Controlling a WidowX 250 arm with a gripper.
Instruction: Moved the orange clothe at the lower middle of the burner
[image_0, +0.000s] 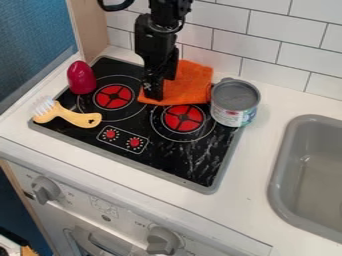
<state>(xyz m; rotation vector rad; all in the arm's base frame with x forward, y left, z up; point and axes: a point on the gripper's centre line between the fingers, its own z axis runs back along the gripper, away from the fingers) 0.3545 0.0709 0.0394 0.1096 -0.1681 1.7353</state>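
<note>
A flat black cooktop (172, 164) with a grey rim lies on the white table (250, 175), and everything else can be placed from it. The black two-finger gripper (153, 96) hangs down over the cooktop's back part, between its two red-centred round burners and toward the wall. It is at the left part of the cloth; whether it is apart, together or clamped on the fabric, I cannot tell.

The orange fabric cloth (190, 87) lies across the cooktop's back edge, its near edge beside the right-hand burner (183, 118) and its far part reaching toward the white tiled wall (280, 42). A grey-topped round can (235, 97) with a printed label stands at the cooktop's back right corner, just beside the cloth. At the cooktop's left side, beside the left-hand burner (113, 96), a rounded dark-pink object (81, 78) stands upright. Nearer the cooktop's front left corner lies a yellow-handled brush (72, 116) with white bristles, its handle pointing inward. Two small red dials (135, 142) sit on the cooktop's front part. To the cooktop's right is a grey sink (279, 165), set into the table.
</note>
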